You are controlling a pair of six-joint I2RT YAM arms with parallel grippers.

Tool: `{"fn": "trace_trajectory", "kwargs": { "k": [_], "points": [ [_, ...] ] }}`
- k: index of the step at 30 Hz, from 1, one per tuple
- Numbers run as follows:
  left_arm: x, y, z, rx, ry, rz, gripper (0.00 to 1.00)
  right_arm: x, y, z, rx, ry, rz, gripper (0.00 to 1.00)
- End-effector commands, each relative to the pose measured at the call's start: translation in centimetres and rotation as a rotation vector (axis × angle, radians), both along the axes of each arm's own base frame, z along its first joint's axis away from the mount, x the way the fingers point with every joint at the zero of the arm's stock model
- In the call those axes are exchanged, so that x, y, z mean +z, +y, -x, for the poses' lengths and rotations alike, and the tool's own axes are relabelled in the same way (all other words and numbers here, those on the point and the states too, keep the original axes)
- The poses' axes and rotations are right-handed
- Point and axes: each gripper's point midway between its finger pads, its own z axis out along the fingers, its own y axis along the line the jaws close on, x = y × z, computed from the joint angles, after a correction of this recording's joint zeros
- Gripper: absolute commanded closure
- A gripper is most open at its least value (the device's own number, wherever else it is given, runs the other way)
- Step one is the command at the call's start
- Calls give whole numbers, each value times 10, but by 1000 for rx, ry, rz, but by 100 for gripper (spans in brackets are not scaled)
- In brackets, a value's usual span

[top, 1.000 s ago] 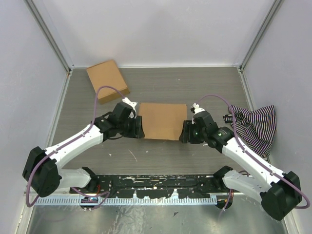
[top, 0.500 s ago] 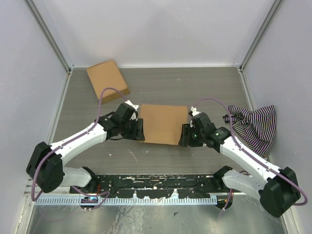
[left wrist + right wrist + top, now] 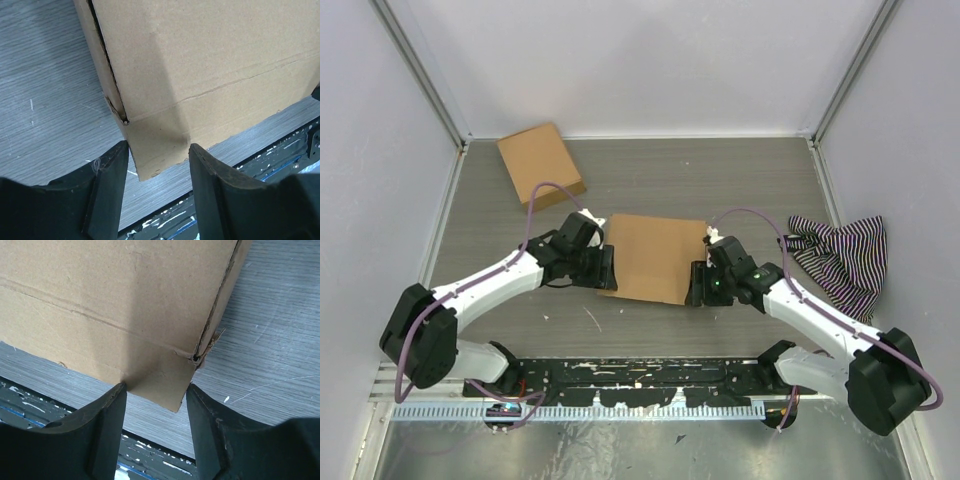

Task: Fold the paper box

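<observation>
The paper box (image 3: 650, 257) is a closed, flat brown cardboard box in the middle of the table, held between my two arms. My left gripper (image 3: 605, 268) is at its near left corner and my right gripper (image 3: 698, 283) at its near right corner. In the left wrist view the box (image 3: 210, 60) fills the top, and its corner sits between the fingertips of the left gripper (image 3: 159, 146), touching both. In the right wrist view the box (image 3: 115, 305) corner likewise spans the fingertips of the right gripper (image 3: 156, 385). Table shows below both corners.
A smaller brown cardboard box (image 3: 540, 165) lies at the back left. A striped cloth (image 3: 838, 258) is bunched at the right wall, beside my right arm. A black paint-flecked rail (image 3: 640, 375) runs along the near edge. Grey walls close in three sides.
Both grippers have drawn back toward the near edge with the box between them. The box's near edge now sits lower in the top view and slightly skewed.
</observation>
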Motion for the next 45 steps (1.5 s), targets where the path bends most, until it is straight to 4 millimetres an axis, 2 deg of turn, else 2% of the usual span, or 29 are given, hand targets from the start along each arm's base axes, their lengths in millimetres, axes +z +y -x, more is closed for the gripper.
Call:
{"fn": "trace_trajectory", "kwargs": {
  "k": [1, 9, 16, 25, 37, 45],
  "points": [
    [7, -17, 6, -40, 17, 94, 43, 29, 20, -13, 14, -78, -109, 44],
    [23, -17, 8, -50, 12, 123, 43, 64, 24, -12, 39, -121, -153, 44],
    [29, -23, 11, -73, 65, 196, 43, 78, 33, -13, 63, -124, -193, 43],
    [26, -16, 12, -74, 93, 208, 44, 76, 33, -11, 79, -109, -191, 43],
    [-3, -12, 8, -61, 125, 152, 44, 39, 14, -22, 47, -124, -52, 43],
    [-2, -7, 6, -49, 108, 131, 45, 33, 7, -29, 12, -149, -15, 43]
  ]
}}
